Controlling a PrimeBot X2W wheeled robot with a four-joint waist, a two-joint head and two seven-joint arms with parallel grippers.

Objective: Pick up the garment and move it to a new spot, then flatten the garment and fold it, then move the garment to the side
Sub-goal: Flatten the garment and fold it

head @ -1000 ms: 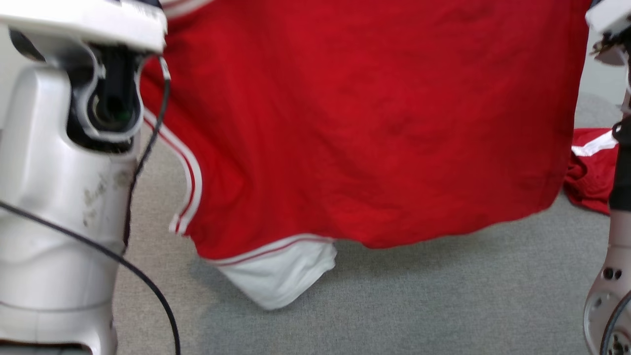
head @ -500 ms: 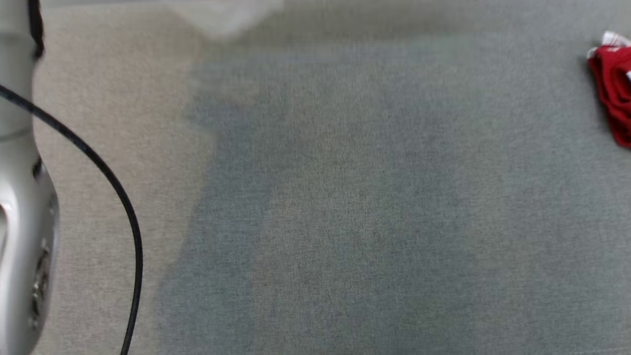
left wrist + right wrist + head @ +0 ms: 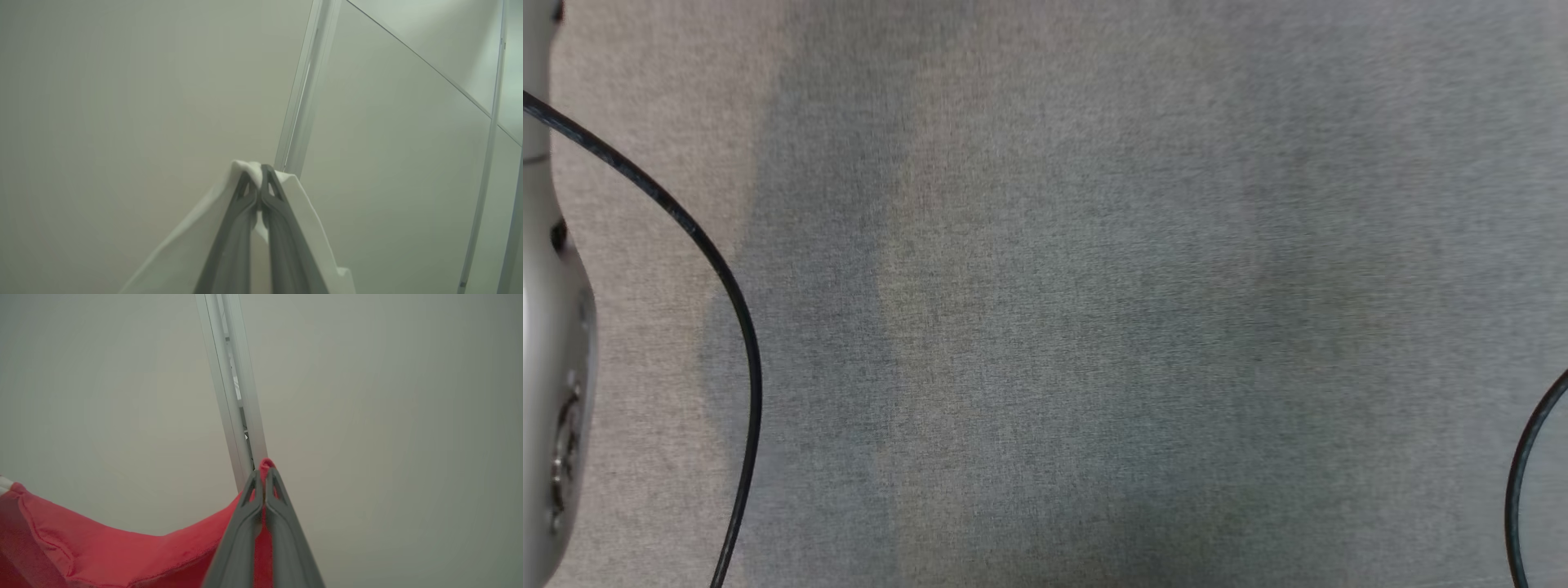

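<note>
Garment is held clamped: white part by left gripper, red edge by right gripper; grey cloth surface, pale walls.

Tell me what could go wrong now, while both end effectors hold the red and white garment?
1. The left end effector pinches only a small fold of the garment's white part near its tips; it might slip out.
2. The right end effector grips the red part just as thinly, so a corner could drop.
3. A black cable loops over the grey surface; lowered cloth may snag it.
</note>
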